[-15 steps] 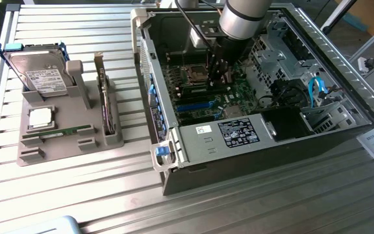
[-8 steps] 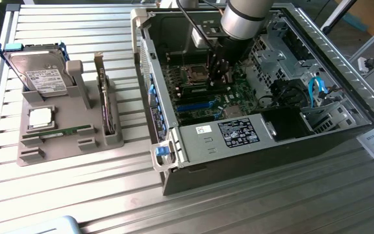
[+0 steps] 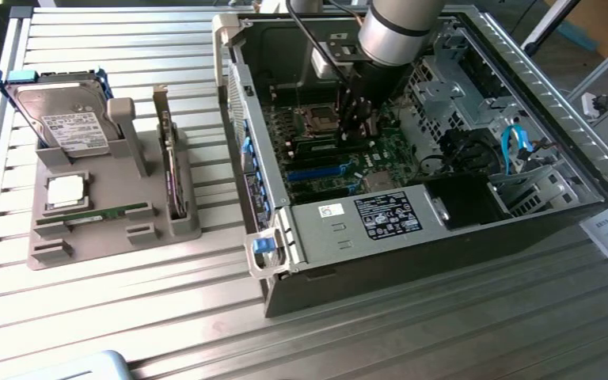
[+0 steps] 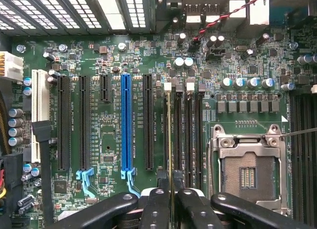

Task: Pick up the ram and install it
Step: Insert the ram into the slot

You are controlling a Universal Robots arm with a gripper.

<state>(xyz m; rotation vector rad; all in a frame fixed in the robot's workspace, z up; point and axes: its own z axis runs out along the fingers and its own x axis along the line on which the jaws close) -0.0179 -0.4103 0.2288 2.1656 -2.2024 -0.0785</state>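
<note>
The arm reaches down into the open computer case, with my gripper low over the motherboard. In the wrist view the ram appears edge-on as a thin green-gold strip. It stands along the memory slot nearest the long black expansion slot. My gripper is shut on the ram's near end, one black fingertip on each side. How deep the ram sits in the slot I cannot tell. Another green stick stands on its long edge in the grey fixture outside the case.
The empty processor socket sits beside the memory slots, with more empty slots between. A blue expansion slot lies on the other side. The fixture also holds a hard drive, a silver chip and an upright dark card.
</note>
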